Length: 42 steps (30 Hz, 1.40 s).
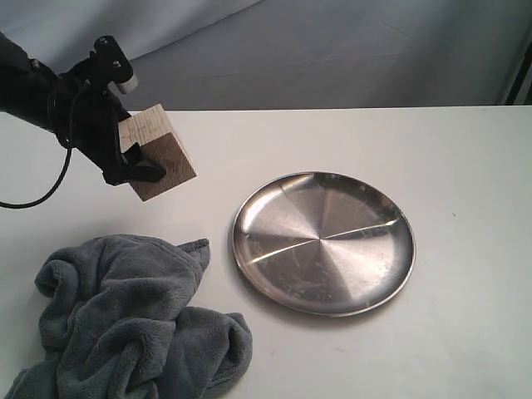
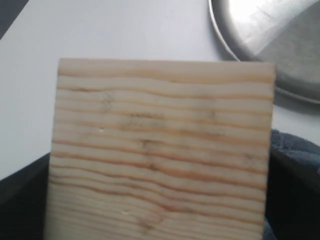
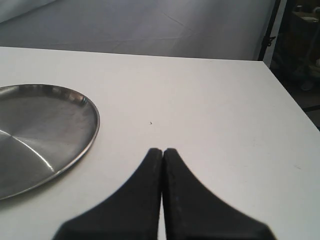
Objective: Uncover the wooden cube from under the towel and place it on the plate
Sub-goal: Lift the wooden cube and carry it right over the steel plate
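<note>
At far left the left gripper is clamped on the sides of the wooden cube, holding it tilted in the air above the table, one corner pointing down. The towel lies crumpled at near left. The plate sits flat mid-table, well apart from the cube. Right of it, the right gripper has its fingers pressed together on nothing

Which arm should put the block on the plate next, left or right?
Left. The left gripper holds the wooden cube in the air near the plate. The right gripper is shut and empty.
</note>
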Each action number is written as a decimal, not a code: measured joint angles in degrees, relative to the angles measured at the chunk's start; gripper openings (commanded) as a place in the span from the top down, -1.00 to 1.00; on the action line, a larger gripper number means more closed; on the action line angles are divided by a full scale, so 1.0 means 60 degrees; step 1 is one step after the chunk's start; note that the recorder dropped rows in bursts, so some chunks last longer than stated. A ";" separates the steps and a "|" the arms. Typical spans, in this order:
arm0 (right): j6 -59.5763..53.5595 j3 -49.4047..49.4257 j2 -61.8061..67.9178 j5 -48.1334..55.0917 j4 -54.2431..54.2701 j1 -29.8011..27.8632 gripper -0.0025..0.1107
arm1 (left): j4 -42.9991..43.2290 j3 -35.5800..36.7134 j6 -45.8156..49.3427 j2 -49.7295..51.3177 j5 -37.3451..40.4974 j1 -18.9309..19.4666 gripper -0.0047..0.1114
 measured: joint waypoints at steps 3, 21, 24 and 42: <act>0.0000 0.0000 0.0000 0.0000 0.0000 0.0000 0.96 | -0.0465 0.0000 0.0232 0.0000 0.0093 0.0000 0.92; 0.0000 0.0000 0.0000 0.0000 0.0000 0.0000 0.96 | -0.1022 0.0000 0.0716 0.0000 -0.1253 -0.3458 0.92; 0.0000 0.0000 0.0000 0.0000 0.0000 0.0000 0.96 | -0.1130 0.0000 0.0716 0.0020 -0.1660 -0.3844 0.92; 0.0000 0.0000 0.0000 0.0000 0.0000 0.0000 0.96 | -0.0706 -0.1713 -0.1813 0.2402 -0.2454 -0.4977 0.92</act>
